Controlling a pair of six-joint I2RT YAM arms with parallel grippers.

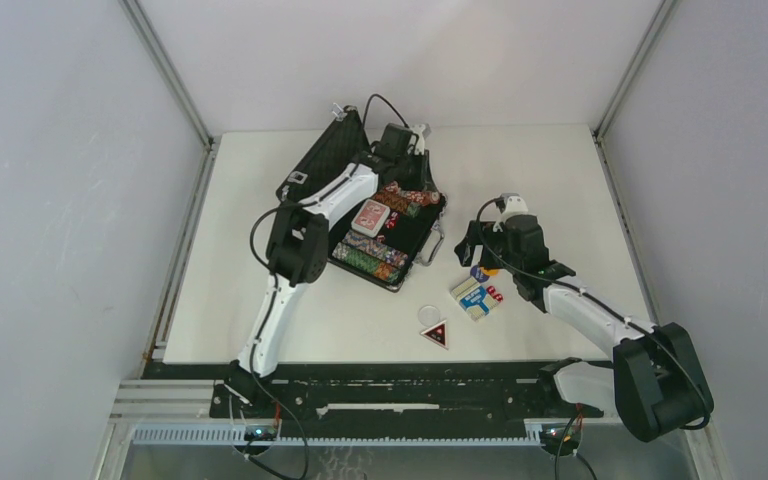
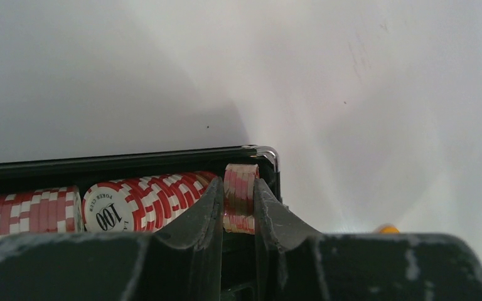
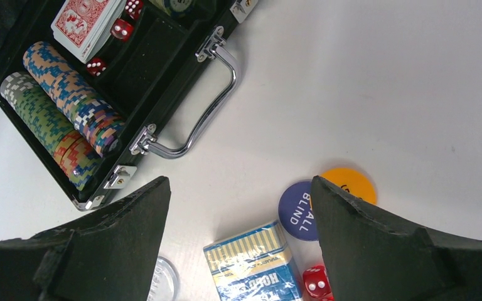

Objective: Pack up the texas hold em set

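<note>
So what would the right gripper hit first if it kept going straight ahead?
Probably the blue card deck lying between its open jaws, or the bare table just past it; depth is unclear.

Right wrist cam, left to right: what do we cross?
Multicoloured poker chip stacks in the black case → curved silver case handle → blue striped card deck box → dark blue round "BLIND" token → orange round token.

Illumination: bright, diffuse, from overhead. The white table washes out to glare at the right of the left wrist view — a soft grey shadow covers its left half. Top view sharp, low in contrast; wrist views soften in the nearest foreground.
</note>
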